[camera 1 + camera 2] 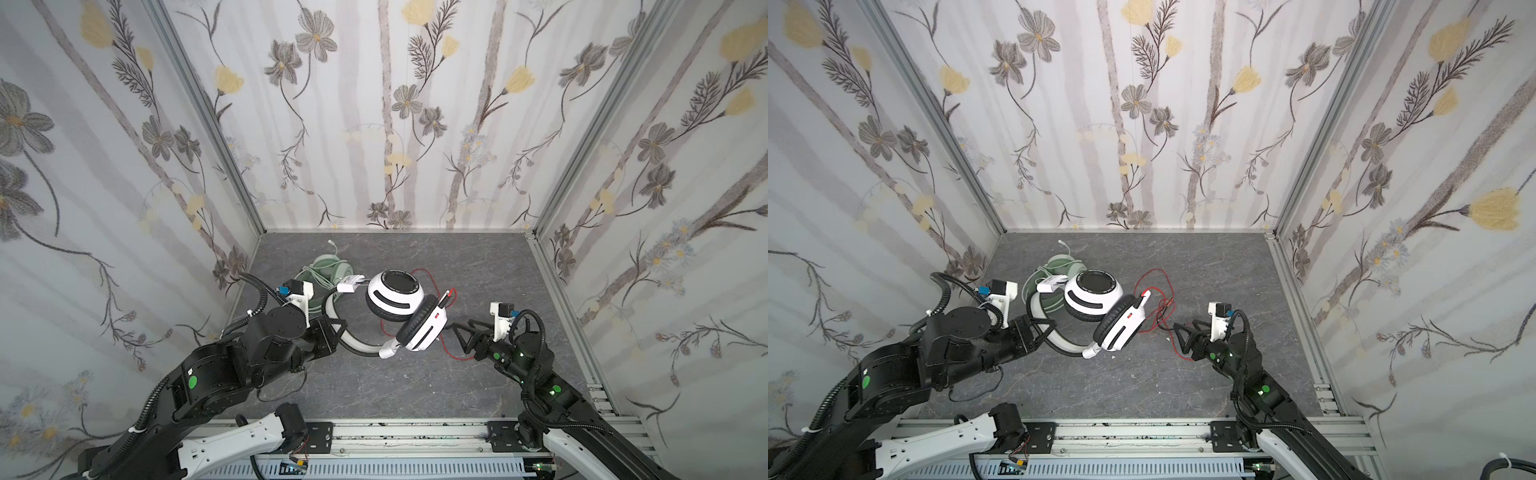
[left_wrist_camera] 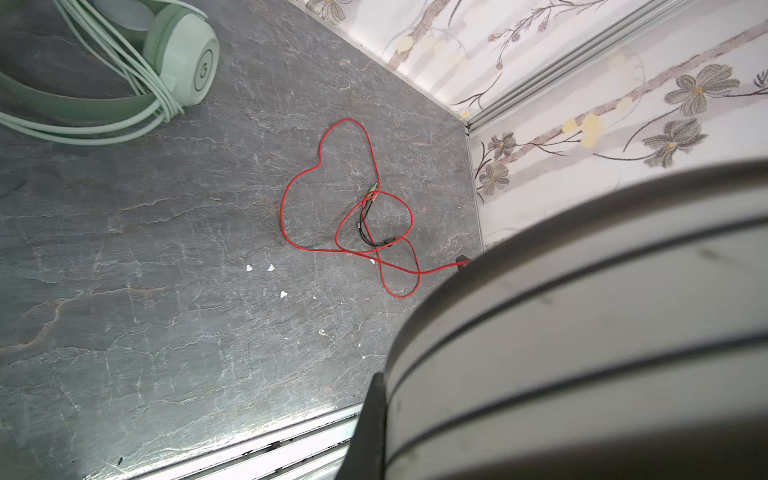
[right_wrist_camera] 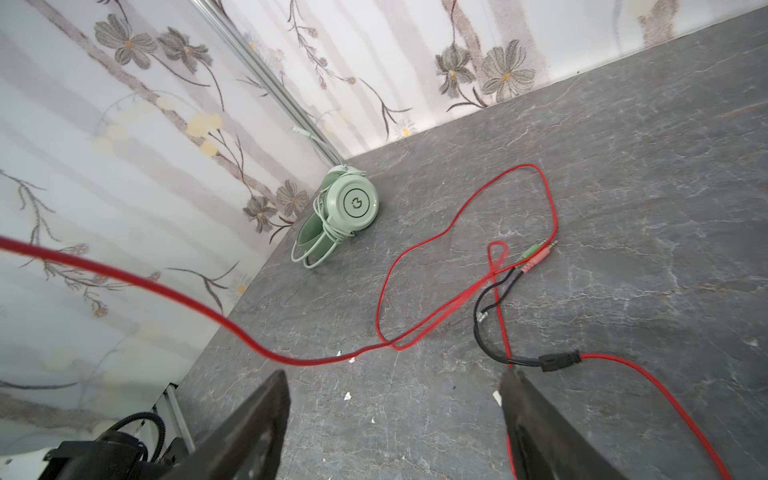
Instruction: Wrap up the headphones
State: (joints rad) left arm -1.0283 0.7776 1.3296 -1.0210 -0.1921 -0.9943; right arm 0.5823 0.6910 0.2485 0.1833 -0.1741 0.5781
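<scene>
Left gripper (image 1: pixel 337 329) clamped on the headband of the white-and-black headset (image 1: pixel 395 297), holding it up off the table (image 1: pixel 478 266), near the middle

Right gripper (image 3: pixel 395 380) spread wide, well above the table, nothing pinched; red cable (image 3: pixel 457 216) lies in loose loops just ahead of it

Step, as I read it: gathering the red cable to wind round the held headset

Next move likely needs the right jaws to close on one strand and carry it round the band without snagging

Count: two headsets, the green headset (image 3: pixel 353 203) by the back left corner, cable already wound; one red cable, two plugs (image 3: pixel 538 253); two grippers
</scene>
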